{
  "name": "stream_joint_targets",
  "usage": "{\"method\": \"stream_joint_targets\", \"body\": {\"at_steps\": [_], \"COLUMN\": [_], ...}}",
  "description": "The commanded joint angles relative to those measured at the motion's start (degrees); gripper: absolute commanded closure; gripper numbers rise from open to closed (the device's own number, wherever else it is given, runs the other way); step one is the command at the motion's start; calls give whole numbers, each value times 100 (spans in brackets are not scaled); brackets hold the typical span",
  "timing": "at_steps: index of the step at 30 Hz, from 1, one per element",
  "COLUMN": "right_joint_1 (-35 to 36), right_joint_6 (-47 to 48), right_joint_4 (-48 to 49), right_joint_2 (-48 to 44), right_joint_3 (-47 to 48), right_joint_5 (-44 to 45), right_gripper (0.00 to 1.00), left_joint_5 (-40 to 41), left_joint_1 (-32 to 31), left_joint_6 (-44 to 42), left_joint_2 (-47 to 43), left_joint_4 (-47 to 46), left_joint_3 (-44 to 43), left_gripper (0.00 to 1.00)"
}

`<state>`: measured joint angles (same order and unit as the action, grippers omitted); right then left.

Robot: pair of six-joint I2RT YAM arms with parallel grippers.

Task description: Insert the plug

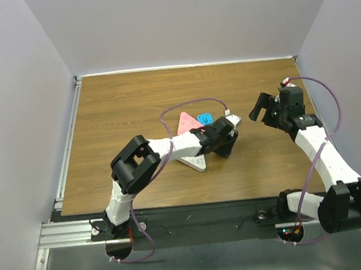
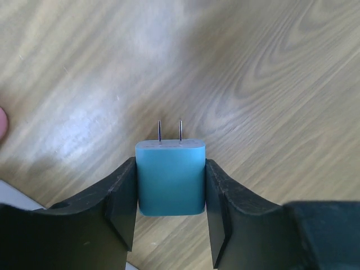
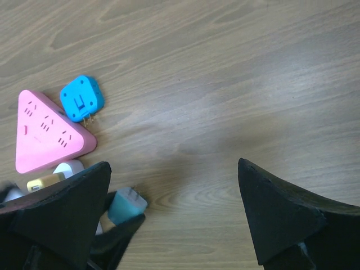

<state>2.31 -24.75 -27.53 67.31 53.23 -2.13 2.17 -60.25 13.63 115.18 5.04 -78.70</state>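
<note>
- Teal plug (image 2: pixel 170 180) is clamped between the jaws of the left gripper (image 2: pixel 171 169), which press on both its sides; its two prongs point away from the wrist.
- It is held near the middle of the tabletop (image 1: pixel 121 102), close to a pink triangular power strip (image 1: pixel 184 123) with a blue adapter (image 1: pixel 205 117) just beside it.
- Right gripper (image 1: pixel 263 109) hovers toward the right edge, jaws wide apart.
</note>
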Motion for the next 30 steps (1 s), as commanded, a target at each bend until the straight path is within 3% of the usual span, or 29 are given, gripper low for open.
{"method": "stream_joint_targets", "body": {"at_steps": [1, 5, 10, 18, 23, 30], "right_joint_1": [-37, -29, 138, 1359, 2159, 2669], "right_joint_6": [234, 234, 252, 234, 234, 313], "right_joint_4": [739, 1328, 1961, 2524, 2883, 3122], "right_joint_2": [-778, -1132, -1168, -1036, -746, -271], "right_joint_3": [-207, -497, -718, -701, -534, -366], "right_joint_5": [-173, -533, -1149, -474, -16, 177], "right_gripper": [2, 3, 8, 9, 9, 10], "left_joint_5": [-595, -1183, -1483, -1677, -1431, -1307], "left_joint_1": [609, 1313, 1744, 1912, 1920, 1912], "left_joint_6": [920, 2107, 3188, 5605, 6081, 6398], "left_joint_2": [-460, -803, -1234, -1875, -2174, -2298], "left_joint_4": [24, -424, -1056, -2893, -3325, -3632], "left_joint_3": [-760, -639, -322, 1031, 1479, 1673], "left_gripper": [100, 100, 100, 100, 100, 100]}}
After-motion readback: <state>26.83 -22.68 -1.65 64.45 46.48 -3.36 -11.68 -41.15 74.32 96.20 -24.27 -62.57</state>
